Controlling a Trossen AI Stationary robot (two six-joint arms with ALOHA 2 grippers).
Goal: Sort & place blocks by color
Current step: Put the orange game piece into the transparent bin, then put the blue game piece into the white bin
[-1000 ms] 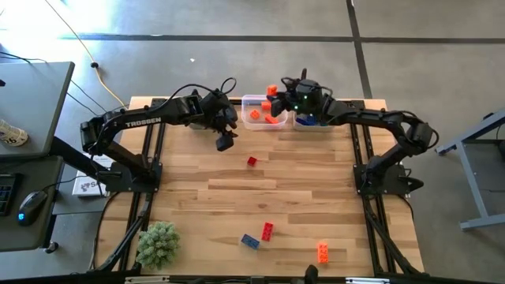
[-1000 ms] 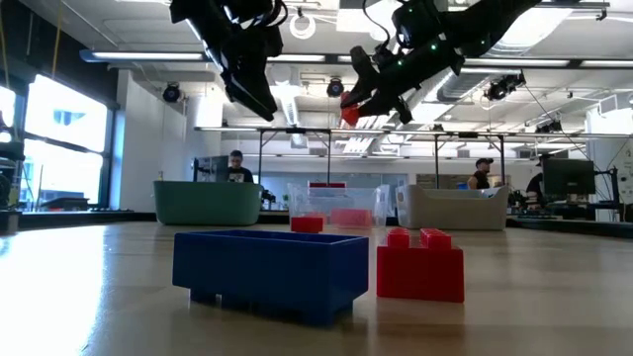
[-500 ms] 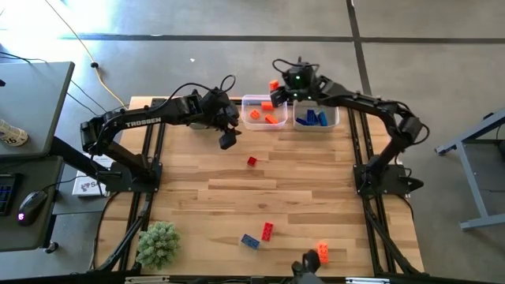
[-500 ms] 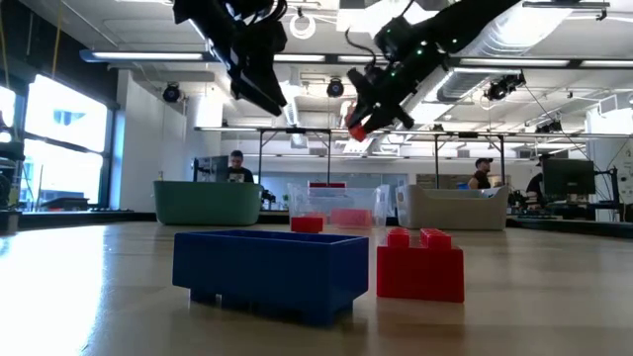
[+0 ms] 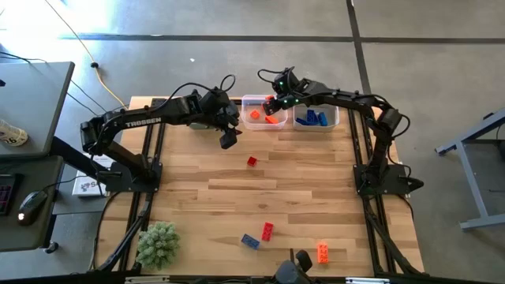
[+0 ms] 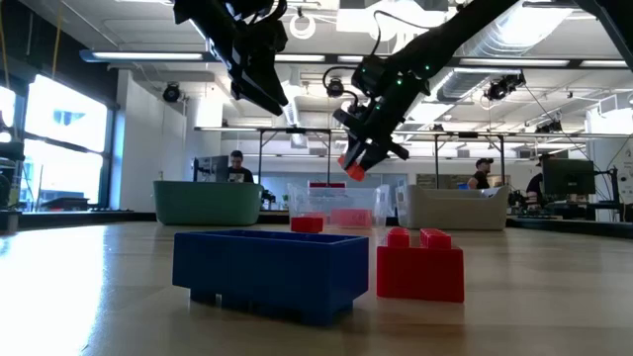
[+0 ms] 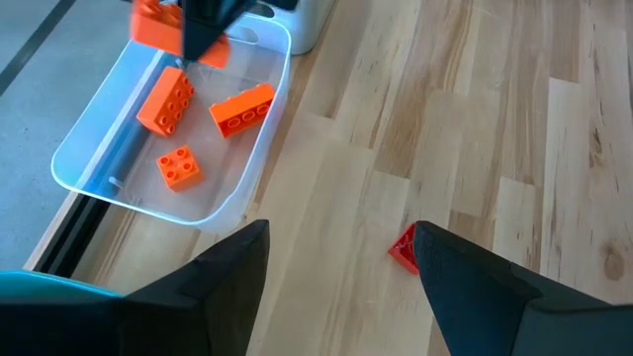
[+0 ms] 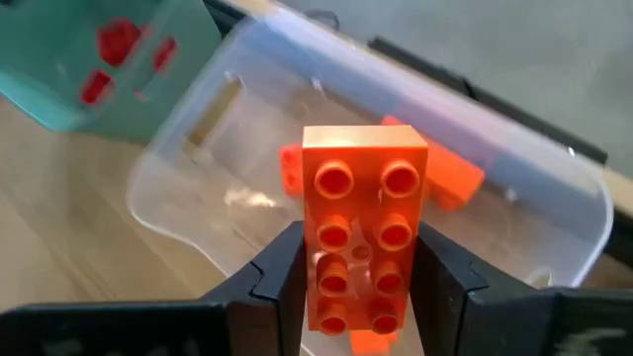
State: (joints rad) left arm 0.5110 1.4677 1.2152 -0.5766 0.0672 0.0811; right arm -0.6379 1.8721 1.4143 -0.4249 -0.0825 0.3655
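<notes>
An orange block (image 8: 364,227), two studs wide and four long, hangs over the clear bin (image 5: 254,103), with my right gripper (image 5: 272,102) shut on it. Three orange blocks (image 7: 176,97) lie on that bin's floor. My left gripper (image 5: 227,140) hangs open above the table to the left of the bin, holding nothing. A small red block (image 5: 252,161) lies on the table below it. Red (image 5: 267,230), blue (image 5: 250,241) and orange (image 5: 323,252) blocks lie near the front edge. My right gripper pinches the orange block's two long sides (image 8: 315,267) between its two fingers, on the half nearer the wrist. The fingers slant down from the table's right and lie along the block. The block juts past the fingertips, studs toward the wrist camera, clear above the clear bin.
A bin with blue blocks (image 5: 316,118) stands right of the clear bin. A green bin (image 8: 109,49) with red blocks stands on the clear bin's other side. A fuzzy green plant ball (image 5: 158,243) sits at the front left corner. The middle of the table (image 5: 300,189) is bare wood.
My right gripper has gone down toward the clear bin and tipped its fingers more steeply downward, still shut on the orange block, which now hangs lower, just above the bin.
</notes>
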